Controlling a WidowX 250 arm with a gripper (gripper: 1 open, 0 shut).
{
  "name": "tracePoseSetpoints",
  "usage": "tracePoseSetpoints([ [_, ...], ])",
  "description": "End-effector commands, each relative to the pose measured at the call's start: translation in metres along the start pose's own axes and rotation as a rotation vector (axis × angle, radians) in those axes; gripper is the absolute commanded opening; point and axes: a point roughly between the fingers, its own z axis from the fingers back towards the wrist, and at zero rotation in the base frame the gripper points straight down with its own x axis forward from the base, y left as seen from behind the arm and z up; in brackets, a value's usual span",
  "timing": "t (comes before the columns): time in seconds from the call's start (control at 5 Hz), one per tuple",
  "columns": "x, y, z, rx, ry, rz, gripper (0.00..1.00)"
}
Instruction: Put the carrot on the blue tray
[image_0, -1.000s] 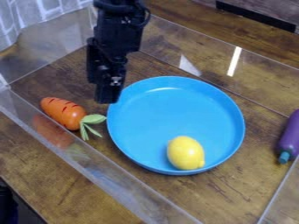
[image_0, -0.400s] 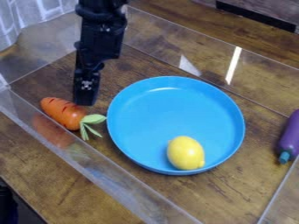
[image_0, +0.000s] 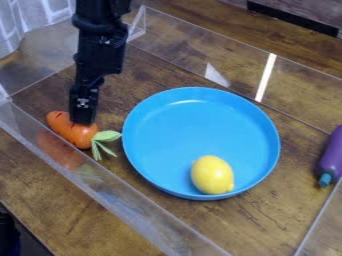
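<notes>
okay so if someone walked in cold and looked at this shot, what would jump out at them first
The big blue tray dominates the middle of the wooden table, with a yellow lemon sitting inside near its front rim. At left, the black claw hangs open, pointing down right over the carrot, which lies on the table just off the tray's left edge. A purple toy sits at the far right.

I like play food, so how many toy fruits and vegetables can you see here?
3. The small orange toy carrot lies left of the round blue plastic tray, the yellow toy lemon sits in that tray, and the purple toy vegetable is half cut off at the right edge.
</notes>
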Motion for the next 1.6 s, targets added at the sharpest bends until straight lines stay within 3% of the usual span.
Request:
tracePoseSetpoints([
  [0.0, -0.013, 0.010, -0.003, 0.032, -0.011, 0.008, 1.00],
  [0.2, -0.024, 0.017, -0.011, 0.038, -0.014, 0.023, 1.00],
  [0.8, -0.028, 0.022, -0.033, 0.038, -0.012, 0.047, 1.00],
  [1.0, -0.027, 0.022, -0.033, 0.040, -0.013, 0.048, 0.00],
  [1.4, -0.024, 0.020, -0.028, 0.047, -0.009, 0.056, 0.00],
])
